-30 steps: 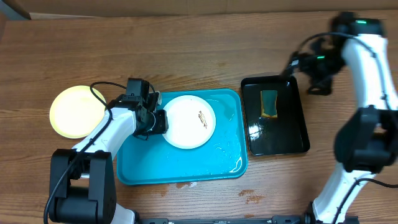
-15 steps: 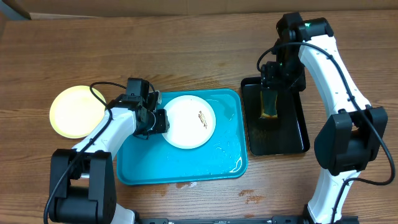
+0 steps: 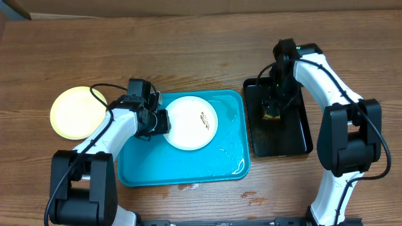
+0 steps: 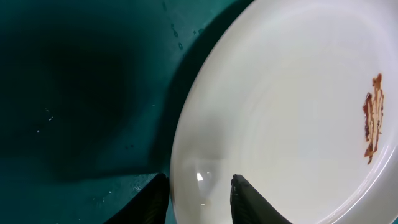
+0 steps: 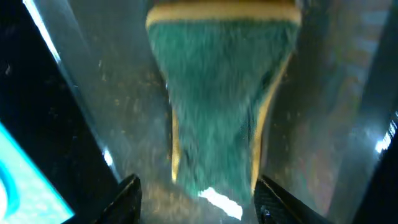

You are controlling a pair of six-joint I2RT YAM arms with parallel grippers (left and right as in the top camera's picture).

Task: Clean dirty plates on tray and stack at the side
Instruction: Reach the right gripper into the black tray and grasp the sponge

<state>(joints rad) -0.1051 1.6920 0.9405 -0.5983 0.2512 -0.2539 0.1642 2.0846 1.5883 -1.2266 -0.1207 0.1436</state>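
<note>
The white plate (image 3: 188, 129), flat on the tray (image 3: 147, 169) laid lengthwise left-to-right, is clamped by the left jaws; the right jaws are still closing on the sponge

Your table (image 3: 188, 50) is wood-grain board, matt brown, with pale scuffs near the bottom edge of the overhead view. The turquoise tray (image 3: 151, 169) at centre is smooth plastic, shiny with wet streaks and droplets toward its right side. On it, the white plate (image 3: 188, 129) is smooth, glossy plastic. It catches a small highlight low in the left wrist view, and a brown smear (image 4: 372, 118) sits at the right. At far left, the yellow plate (image 3: 75, 113) looks smooth and duller. At right, the black tray (image 3: 295, 141) is mirror-glossy and wet. Its sponge (image 5: 217, 93) is rough green fibre on yellow foam.
</note>
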